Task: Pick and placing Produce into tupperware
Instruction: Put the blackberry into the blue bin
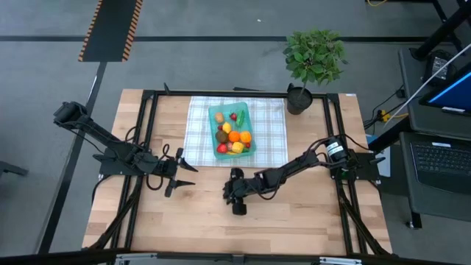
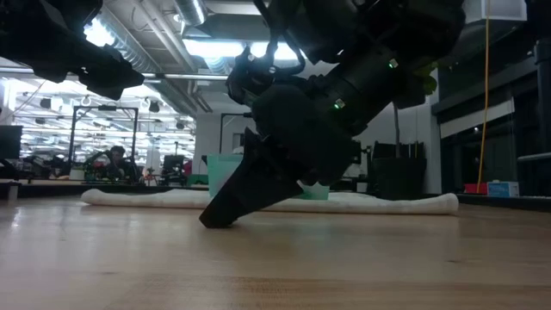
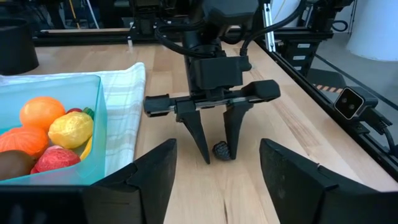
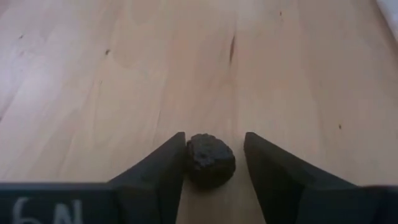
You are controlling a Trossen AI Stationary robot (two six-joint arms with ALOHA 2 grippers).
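The teal tupperware (image 1: 214, 131) sits on the checked cloth (image 1: 268, 132) at the table's far middle. It holds the produce (image 1: 234, 137); the left wrist view shows orange, lemon and red pieces (image 3: 53, 134) in it. A small dark bumpy berry (image 4: 210, 160) lies on the bare wood near the table's middle. My right gripper (image 4: 214, 138) points down over it, open, with one finger on each side. My left gripper (image 1: 188, 175) hovers open to the left and faces the right gripper (image 3: 217, 157). My right gripper comes at the dark berry (image 3: 221, 150) from above, fingers pointing down, tips at the tabletop. One finger (image 4: 168, 165) stands against the berry's side, and a narrow gap separates the other finger (image 4: 264, 165) from it. The berry rests on the wood.
A potted plant (image 1: 313, 59) stands at the cloth's far right corner. Black frame rails (image 1: 147, 132) run along the table's left, right and far sides. Bare wood lies between the grippers and the near edge.
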